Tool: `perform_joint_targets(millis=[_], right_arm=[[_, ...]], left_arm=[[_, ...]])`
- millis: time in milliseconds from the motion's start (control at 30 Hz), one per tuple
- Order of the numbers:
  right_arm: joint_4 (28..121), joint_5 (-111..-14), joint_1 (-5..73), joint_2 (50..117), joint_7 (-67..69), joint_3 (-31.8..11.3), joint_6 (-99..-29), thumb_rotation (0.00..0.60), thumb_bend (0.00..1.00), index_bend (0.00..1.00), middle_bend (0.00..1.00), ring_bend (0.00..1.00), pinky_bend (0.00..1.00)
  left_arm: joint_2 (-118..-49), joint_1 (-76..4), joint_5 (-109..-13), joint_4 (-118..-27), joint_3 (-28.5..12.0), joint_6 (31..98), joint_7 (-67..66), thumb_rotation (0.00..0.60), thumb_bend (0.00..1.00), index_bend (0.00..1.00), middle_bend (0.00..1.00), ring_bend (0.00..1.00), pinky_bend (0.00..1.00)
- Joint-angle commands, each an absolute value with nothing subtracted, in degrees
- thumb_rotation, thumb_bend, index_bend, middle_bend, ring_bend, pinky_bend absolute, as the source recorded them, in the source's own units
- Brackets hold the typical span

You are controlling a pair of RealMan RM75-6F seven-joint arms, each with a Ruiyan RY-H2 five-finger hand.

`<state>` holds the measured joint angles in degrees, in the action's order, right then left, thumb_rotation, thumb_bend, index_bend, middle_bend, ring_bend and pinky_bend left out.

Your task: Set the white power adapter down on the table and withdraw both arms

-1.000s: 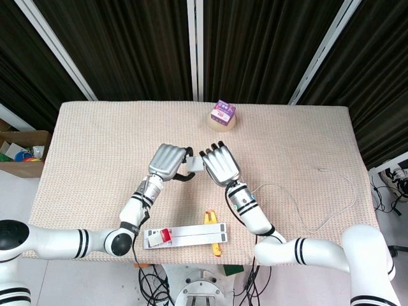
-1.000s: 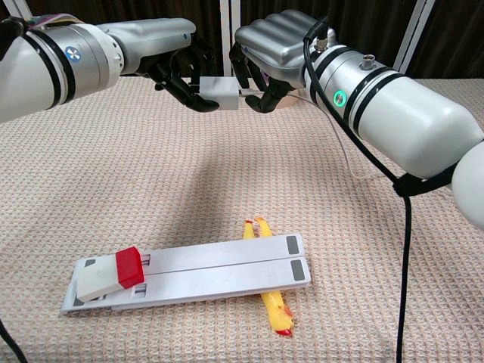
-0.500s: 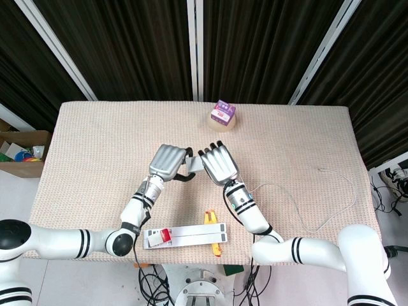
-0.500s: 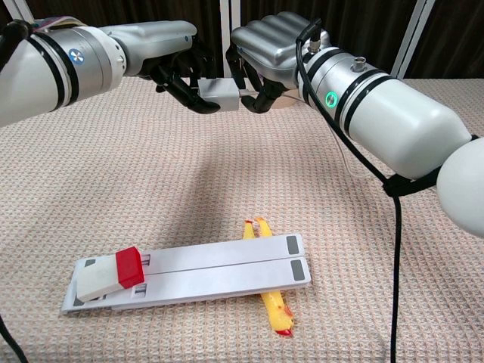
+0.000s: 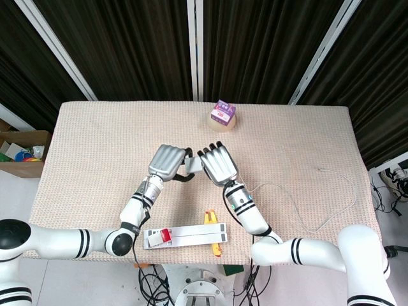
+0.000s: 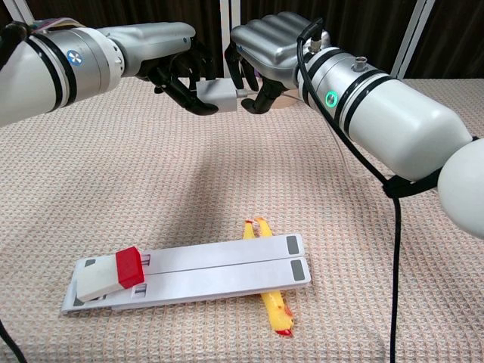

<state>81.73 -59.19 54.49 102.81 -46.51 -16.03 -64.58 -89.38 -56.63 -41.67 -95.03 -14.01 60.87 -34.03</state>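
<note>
The white power adapter [image 6: 215, 95] hangs in the air above the middle of the table, also seen from above as the adapter [image 5: 193, 165]. My left hand [image 6: 178, 66] grips its left end with curled fingers. My right hand [image 6: 265, 47] pinches the small cable plug [image 6: 243, 93] at the adapter's right end. From above, the left hand [image 5: 167, 162] and right hand [image 5: 218, 164] meet over the adapter, leaving most of it in view. A thin white cable [image 5: 299, 207] trails from the right hand across the table to the right.
A white power strip [image 6: 204, 277] with a red-and-white plug [image 6: 112, 274] lies near the front edge, over a yellow object [image 6: 274, 308]. A purple box on a round tan base [image 5: 222, 115] stands at the back. A cardboard box [image 5: 19, 153] sits off the table's left side.
My right hand has drifted slightly left with the adapter still held between both hands; the hold looks unchanged.
</note>
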Motion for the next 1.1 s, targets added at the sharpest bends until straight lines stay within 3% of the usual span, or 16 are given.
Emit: perform_joint_targets(millis=[33, 267, 567, 1100], right_arm=[[82.31, -58.79, 54.09, 102.13, -46.89, -15.81, -64.78, 0.6, 0.3, 0.49, 0.52, 0.39, 0.44], [83.01, -58.28, 53.65, 101.41, -47.09, -15.55, -65.02, 0.6, 0.3, 0.49, 0.52, 0.39, 0.43], [82.81, -57.92, 53.69, 101.63, -46.61, -15.81, -65.14, 0.6, 0.43, 0.64, 0.56, 0.39, 0.43], [81.89, -57.75, 54.18, 102.65, -46.08, -15.88, -64.72, 0.6, 0.47, 0.65, 0.57, 0.39, 0.43]], left_arm=[[-89.13, -56.49, -41.79, -95.09, -13.82, 60.85, -33.95, 0.455, 0.33, 0.55, 0.52, 0.77, 1.0], [-88.89, -56.57, -42.16, -95.39, -13.65, 60.88, -34.11, 0.453, 0.33, 0.55, 0.52, 0.77, 1.0], [-89.39, -57.1, -42.0, -95.45, -13.39, 61.09, -35.29, 0.452, 0.33, 0.55, 0.52, 0.77, 1.0], [-90.05, -57.88, -40.84, -95.16, -13.47, 60.87, -36.19, 0.454, 0.34, 0.55, 0.52, 0.77, 1.0]])
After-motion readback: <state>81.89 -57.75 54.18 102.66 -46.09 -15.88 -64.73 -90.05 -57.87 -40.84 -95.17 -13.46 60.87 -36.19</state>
